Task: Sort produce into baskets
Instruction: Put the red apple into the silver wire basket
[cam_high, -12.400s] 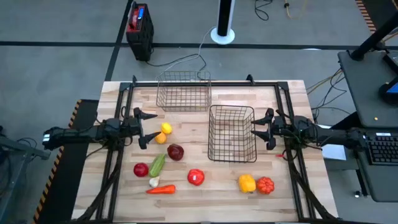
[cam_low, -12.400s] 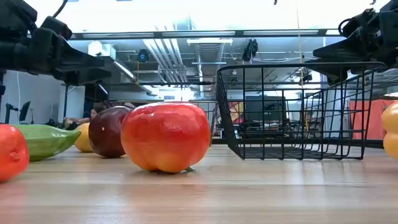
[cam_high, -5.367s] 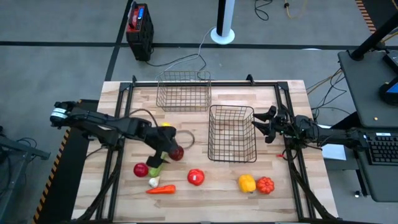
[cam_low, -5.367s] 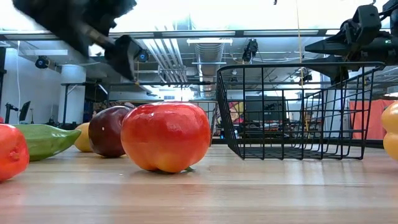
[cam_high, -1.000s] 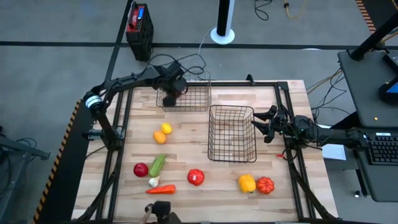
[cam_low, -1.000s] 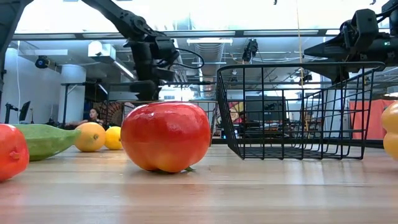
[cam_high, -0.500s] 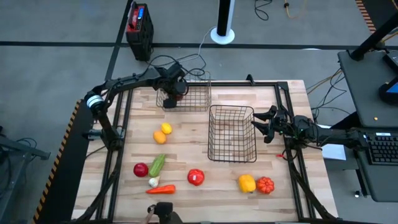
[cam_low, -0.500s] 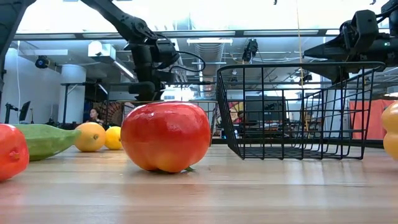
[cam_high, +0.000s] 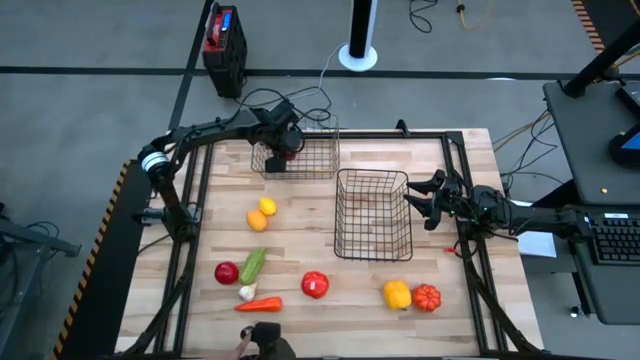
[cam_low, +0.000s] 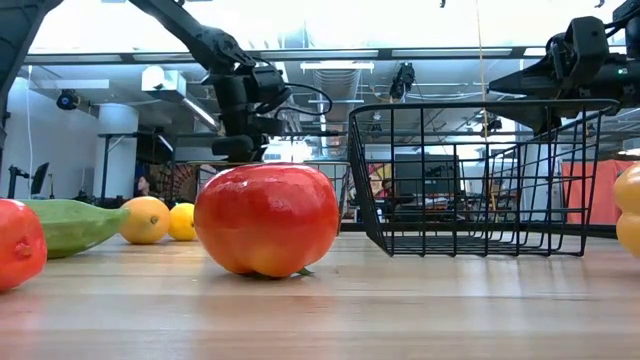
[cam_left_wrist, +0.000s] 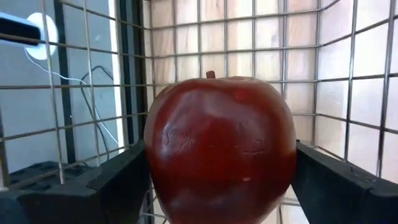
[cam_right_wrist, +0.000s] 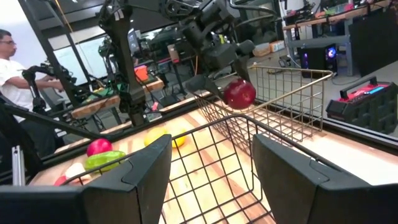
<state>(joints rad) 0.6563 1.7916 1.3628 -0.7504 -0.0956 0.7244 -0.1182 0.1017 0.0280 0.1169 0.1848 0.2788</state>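
Observation:
My left gripper (cam_high: 286, 148) hangs over the far wire basket (cam_high: 310, 150) near its left end, shut on a dark red apple (cam_left_wrist: 221, 149). The apple also shows in the right wrist view (cam_right_wrist: 239, 93). My right gripper (cam_high: 420, 202) waits open and empty beside the right wall of the near wire basket (cam_high: 373, 213). On the table lie a lemon (cam_high: 267, 206), an orange (cam_high: 257, 221), a red fruit (cam_high: 227, 272), a cucumber (cam_high: 252, 264), a garlic (cam_high: 247, 292), a carrot (cam_high: 259, 304), a red tomato (cam_high: 315, 285), a yellow pepper (cam_high: 397, 294) and an orange-red round piece (cam_high: 427, 297). My left gripper pinches the apple by its two opposite sides (cam_left_wrist: 158, 168) between its two fingers (cam_left_wrist: 118, 180). The fingers come from above, pointing down into the basket. The apple hangs clear of the basket floor, about level with the rim, its stem showing on its upper edge in the left wrist view.
A red-and-black box (cam_high: 224, 45) stands on the floor beyond the table's far left corner. A small dark thing (cam_high: 262, 340) shows at the table's near edge. Bare wood lies between the two baskets and the produce. A person (cam_right_wrist: 15, 62) sits in the room beyond.
My left gripper, now shut on the apple, has moved from over the produce to above the far basket's left end. The apple has been lifted off the table. My right arm has shifted slightly.

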